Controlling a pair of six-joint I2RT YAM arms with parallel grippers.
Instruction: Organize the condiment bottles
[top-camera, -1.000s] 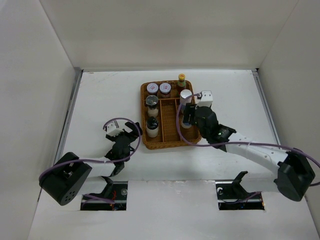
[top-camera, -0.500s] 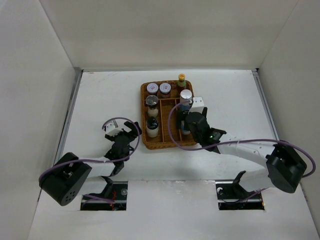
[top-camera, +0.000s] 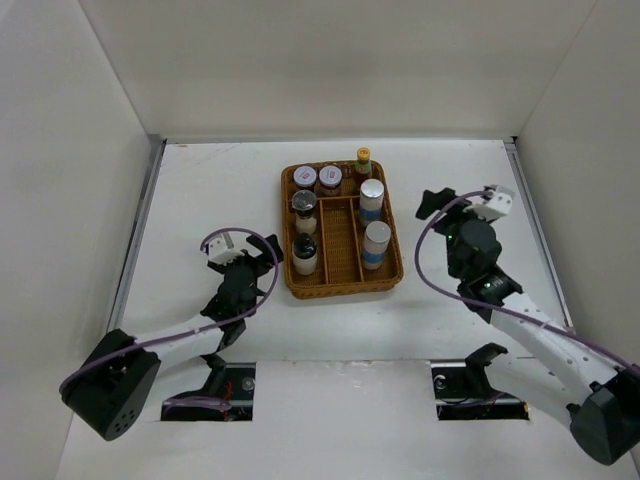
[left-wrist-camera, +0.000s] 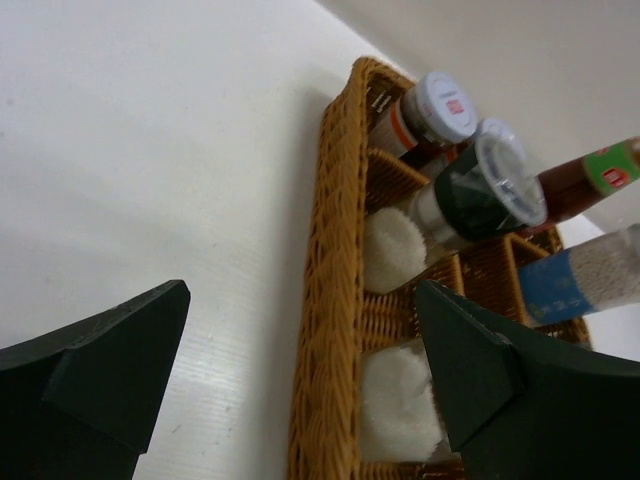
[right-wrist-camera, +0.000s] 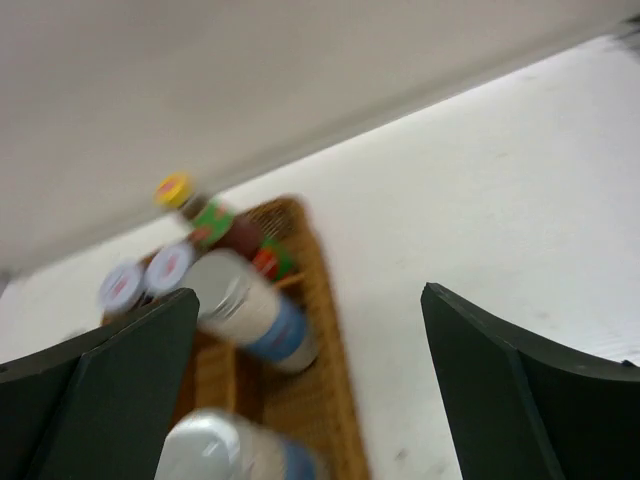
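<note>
The brown wicker tray (top-camera: 345, 289) holds all seven bottles upright. Two pink-white-lidded jars (top-camera: 306, 177) (top-camera: 330, 176) and the yellow-capped sauce bottle (top-camera: 363, 157) stand along the back. The grey-lidded jar (top-camera: 304, 203) and the black-capped white bottle (top-camera: 305, 250) fill the left column. Two silver-capped shakers (top-camera: 372, 195) (top-camera: 377, 240) fill the right column. My left gripper (top-camera: 255, 262) is open and empty just left of the tray. My right gripper (top-camera: 438, 203) is open and empty to the right of the tray. The right wrist view is blurred and shows the shakers (right-wrist-camera: 250, 310) between its fingers.
The tray's middle compartment (top-camera: 339, 235) holds nothing. White walls enclose the table on the left, back and right. In the left wrist view the tray's left rim (left-wrist-camera: 325, 330) lies between my fingers, close below.
My right gripper let go of the silver-capped shaker in the tray's right column and drew back to the right, away from the tray. The left arm shifted slightly.
</note>
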